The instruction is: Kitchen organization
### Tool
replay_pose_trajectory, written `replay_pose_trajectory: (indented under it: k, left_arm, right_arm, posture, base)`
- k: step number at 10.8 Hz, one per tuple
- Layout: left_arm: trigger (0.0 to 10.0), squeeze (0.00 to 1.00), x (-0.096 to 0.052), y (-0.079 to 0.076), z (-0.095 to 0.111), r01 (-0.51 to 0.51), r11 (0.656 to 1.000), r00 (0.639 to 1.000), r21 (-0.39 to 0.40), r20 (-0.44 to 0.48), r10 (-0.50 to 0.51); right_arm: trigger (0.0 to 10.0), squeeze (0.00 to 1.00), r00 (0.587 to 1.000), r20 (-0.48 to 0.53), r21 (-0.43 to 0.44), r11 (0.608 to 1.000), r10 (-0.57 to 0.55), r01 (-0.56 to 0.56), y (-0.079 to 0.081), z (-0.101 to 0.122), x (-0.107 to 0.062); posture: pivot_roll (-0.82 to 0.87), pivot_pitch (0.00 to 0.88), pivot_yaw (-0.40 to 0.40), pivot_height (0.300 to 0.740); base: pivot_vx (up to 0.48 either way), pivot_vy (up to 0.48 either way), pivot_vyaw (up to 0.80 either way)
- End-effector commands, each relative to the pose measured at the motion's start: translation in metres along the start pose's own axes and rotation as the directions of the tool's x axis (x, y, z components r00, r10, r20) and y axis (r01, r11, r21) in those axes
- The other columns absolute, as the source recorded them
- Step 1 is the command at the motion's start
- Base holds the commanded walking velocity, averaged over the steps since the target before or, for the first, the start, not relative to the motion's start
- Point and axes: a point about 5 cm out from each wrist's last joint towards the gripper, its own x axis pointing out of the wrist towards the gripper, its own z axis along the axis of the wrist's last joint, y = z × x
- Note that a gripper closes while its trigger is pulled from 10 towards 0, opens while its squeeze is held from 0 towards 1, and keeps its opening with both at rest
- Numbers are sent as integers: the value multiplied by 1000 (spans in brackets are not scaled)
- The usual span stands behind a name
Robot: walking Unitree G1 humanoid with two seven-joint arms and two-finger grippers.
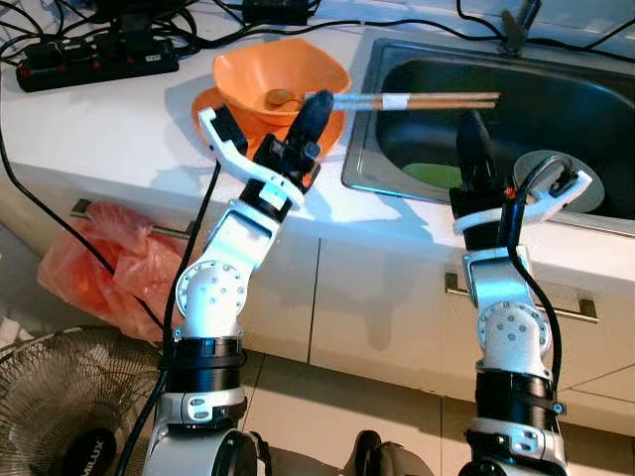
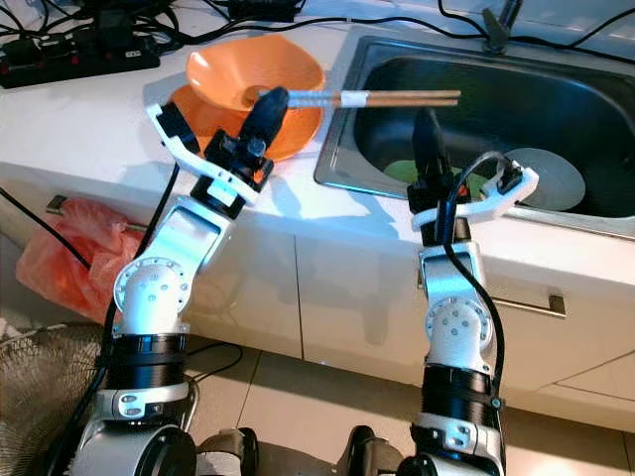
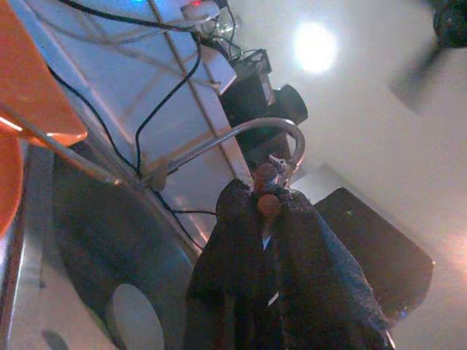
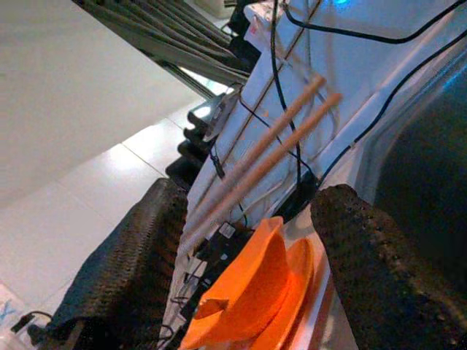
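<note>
Between the two grippers, the chopsticks (image 1: 417, 100) pinched in the left gripper's (image 1: 316, 107) jaws reach over the sink (image 1: 556, 89) toward the right gripper's (image 4: 255, 240) spread jaws, so sorting looks barely begun.

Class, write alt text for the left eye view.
The left gripper holds a pair of chopsticks out over the steel sink, beside a stacked orange bowl. The right gripper hangs open at the sink's front edge.

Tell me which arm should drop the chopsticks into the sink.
Left, most likely. The left gripper is already shut on the chopsticks, whose free ends reach out over the sink. The right gripper hangs open at the sink's near edge, holding nothing.
</note>
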Motion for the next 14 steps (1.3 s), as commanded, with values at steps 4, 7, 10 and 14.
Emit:
replay_pose_trajectory:
  k: [4,7,10,14]
  left_arm:
    - [10000,0,-2,0,-29,-24,997,998,-78,-64,19]
    - [10000,0,-4,0,-34,-28,995,997,-95,-79,20]
    - [10000,0,-4,-6,-32,7,986,999,-167,-43,-15]
    - [10000,0,-4,-7,-28,32,982,999,-184,-14,-35]
  right_arm:
    - [10000,0,999,15,26,999,35,-35,4,0,13]
    - [10000,0,999,19,33,999,37,-38,3,-1,17]
    - [10000,0,1000,12,37,999,26,-27,-1,-5,18]
    - [10000,0,1000,1,40,999,25,-25,-2,-9,18]
  posture:
    - [142,147,-7,740]
    - [147,149,-5,740]
    - [154,150,-7,740]
    - [154,151,-9,740]
  base:
    - [0,0,0]
    - [0,0,0]
    - [0,0,0]
    - [0,0,0]
